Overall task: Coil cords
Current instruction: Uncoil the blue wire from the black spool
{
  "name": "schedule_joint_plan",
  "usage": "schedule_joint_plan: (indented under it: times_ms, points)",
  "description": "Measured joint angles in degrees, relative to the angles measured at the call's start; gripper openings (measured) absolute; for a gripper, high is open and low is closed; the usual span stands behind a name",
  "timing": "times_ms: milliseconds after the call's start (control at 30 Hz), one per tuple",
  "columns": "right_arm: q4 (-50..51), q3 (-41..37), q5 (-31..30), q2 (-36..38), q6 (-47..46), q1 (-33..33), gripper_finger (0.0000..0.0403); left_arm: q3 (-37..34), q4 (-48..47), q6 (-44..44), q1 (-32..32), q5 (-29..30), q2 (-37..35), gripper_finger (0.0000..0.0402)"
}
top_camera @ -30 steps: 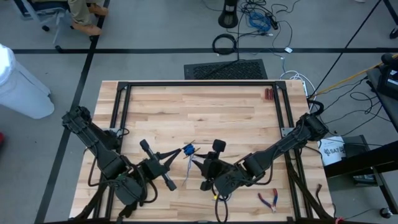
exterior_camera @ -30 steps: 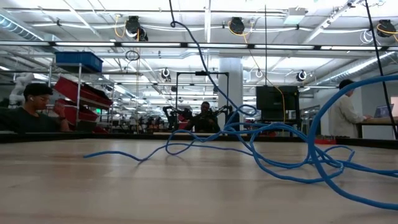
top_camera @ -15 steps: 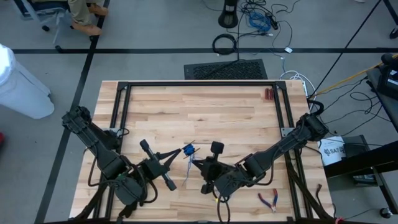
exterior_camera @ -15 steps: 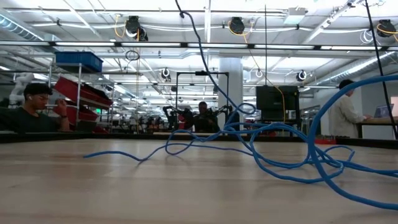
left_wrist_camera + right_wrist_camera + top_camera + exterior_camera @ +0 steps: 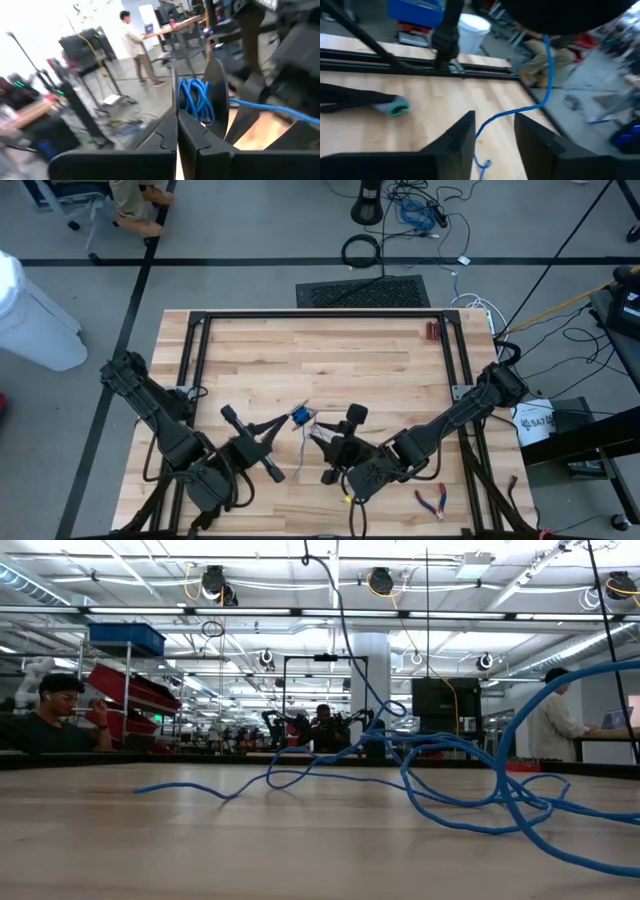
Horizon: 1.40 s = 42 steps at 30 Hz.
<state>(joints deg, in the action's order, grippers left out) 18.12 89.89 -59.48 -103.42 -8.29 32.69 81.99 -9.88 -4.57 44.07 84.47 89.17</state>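
The blue cord lies in loose loops [image 5: 450, 785] on the wooden table, and one strand [image 5: 345, 640] rises out of the top of the low view. My left gripper [image 5: 290, 420] is shut on the rim of a black spool wound with blue cord, near the table's middle front. My right gripper [image 5: 318, 438] is open just right of it. In the right wrist view its fingers stand on either side of a slack strand [image 5: 520, 111]; I cannot tell whether they touch it. My left gripper pinches the spool's rim between its two shut fingers, at their free ends. It holds the rim, not the strands. The fingers come from the table's left side. A strand [image 5: 270, 112] runs on from the spool toward my right gripper.
Red-handled pliers [image 5: 432, 502] lie near the front right corner. A small red thing [image 5: 431, 331] lies at the far right. A black frame [image 5: 320, 315] runs round the table top. People sit and stand in the room beyond the table.
My left gripper has stayed almost in place with the spool, still shut on it. In the low view the rising strand has swung sideways and now stands steeper, while the loose loops on the table have stayed where they were.
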Motion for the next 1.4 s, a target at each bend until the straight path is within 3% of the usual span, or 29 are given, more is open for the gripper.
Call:
schedule_joint_plan:
  times_ms: [167, 267, 433, 1133, 1400]
  points:
    - [-0.3, 0.0, -0.9, 0.0, 3.7, 0.9, 0.0160, 0.0, 0.0, -16.5, 0.2, 2.3, 3.3, 0.0001]
    - [0.3, 0.0, -0.9, 0.0, 5.0, 0.8, 0.0162, 0.0, 0.4, -25.0, 0.2, 5.4, 5.6, 0.0001]
    - [2.0, 0.0, -0.5, 0.0, 5.2, 0.8, 0.0160, 0.0, 0.7, -36.6, 0.2, 5.5, 8.1, 0.0001]
    - [6.9, 0.0, -0.4, 0.0, 2.0, 0.8, 0.0160, 0.0, 3.2, -38.0, 0.2, 5.6, 8.0, 0.0000]
    - [3.3, 0.0, -2.5, 0.0, -1.2, 0.8, 0.0160, 0.1, 17.3, -22.0, -1.1, 4.5, 4.4, 0.0000]
